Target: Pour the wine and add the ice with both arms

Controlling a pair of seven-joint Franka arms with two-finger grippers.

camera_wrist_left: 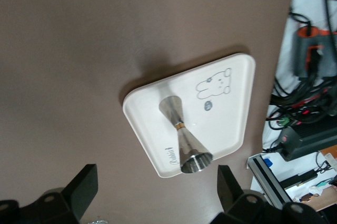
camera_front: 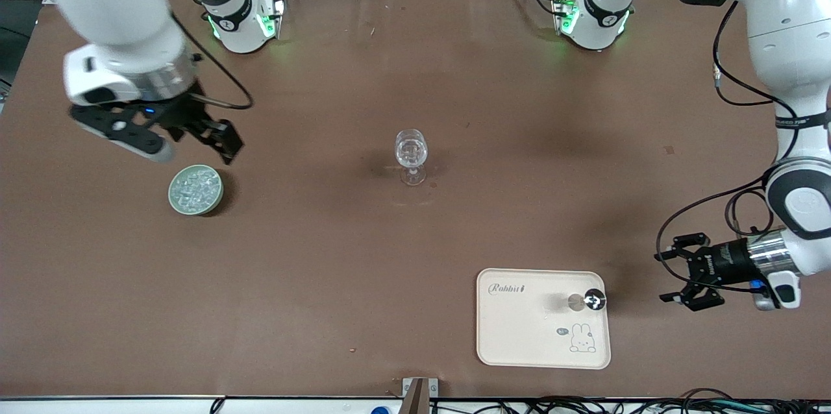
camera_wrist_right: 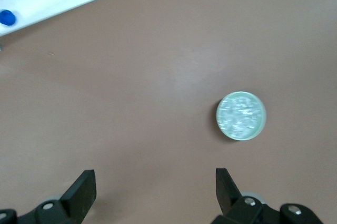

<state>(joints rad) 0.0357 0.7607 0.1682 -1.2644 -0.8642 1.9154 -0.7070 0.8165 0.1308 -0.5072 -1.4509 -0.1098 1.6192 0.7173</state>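
Brown worktop [camera_front: 363, 252], white edge strip nearest the front camera with cables and a blue cap on it. Readable text: "Rabbit" printed in one corner of the cream tray [camera_front: 519, 329], plus a bunny drawing and a small "hi" bubble. The arm link at the left arm's end carries lettering too small to read.

Ice [camera_front: 195, 188] sits in a pale green bowl [camera_front: 173, 196] toward the right arm's end of the worktop; individual chunks blur together in the right wrist view. Stemmed glass [camera_front: 411, 154] stands upright mid-worktop, well apart from both bowl and tray; can't tell whether it holds anything.

Metal jigger [camera_front: 582, 300] stands on the tray. Front view sees it top-down, just a round rim and dark cap. The left wrist view shows the full double-cone shape with a band at the waist; only a sliver of the glass shows at the bottom edge, and the bowl doesn't appear there.

Right gripper [camera_front: 198, 141] hangs well above the bowl, fingers spread, empty. Left gripper [camera_front: 678, 278] is beside the tray at the left arm's end, fingers spread, empty. Upper arm links are cut off by the frame.
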